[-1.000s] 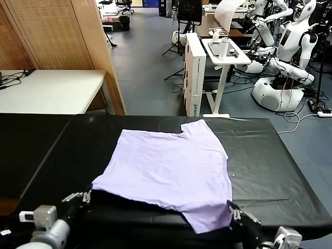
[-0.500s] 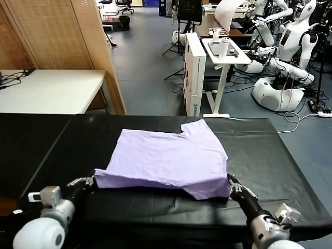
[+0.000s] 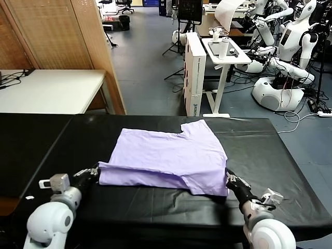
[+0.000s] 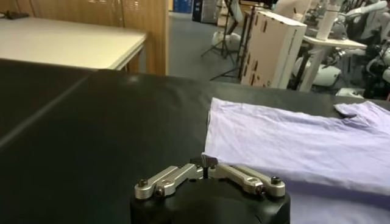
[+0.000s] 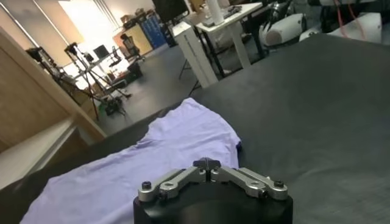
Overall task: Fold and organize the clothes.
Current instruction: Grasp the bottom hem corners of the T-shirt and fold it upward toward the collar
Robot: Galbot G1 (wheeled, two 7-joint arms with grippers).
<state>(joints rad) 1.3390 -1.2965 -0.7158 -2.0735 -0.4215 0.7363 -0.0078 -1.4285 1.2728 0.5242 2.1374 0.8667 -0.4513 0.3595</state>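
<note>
Since the earlier frames, both arms have carried the near hem of the shirt forward over the garment, so the near edge now lies farther up the table and a folded double layer shows along the front. Largest in view is the long table covered in black sheeting [image 3: 270, 155], which spans the head view from side to side. On its middle rests the light lavender short-sleeved cotton T-shirt [image 3: 171, 158], plain side up, with one sleeve pointing toward the far edge and the near portion doubled over on itself; in the left wrist view the shirt [image 4: 292, 143] lies flat with its folded edge just ahead of the tool. The left gripper [image 3: 94, 173] sits at the shirt's near left corner, its fingers drawn together on the fabric edge. The right gripper [image 3: 232, 181] sits at the near right corner, likewise pinched narrow on the hem. In the right wrist view the lavender cloth [image 5: 146, 158] spreads away from the right tool. Beyond the table stand a white desk [image 3: 52, 91] on the left and a wooden slatted screen [image 3: 67, 36] behind it.
</note>
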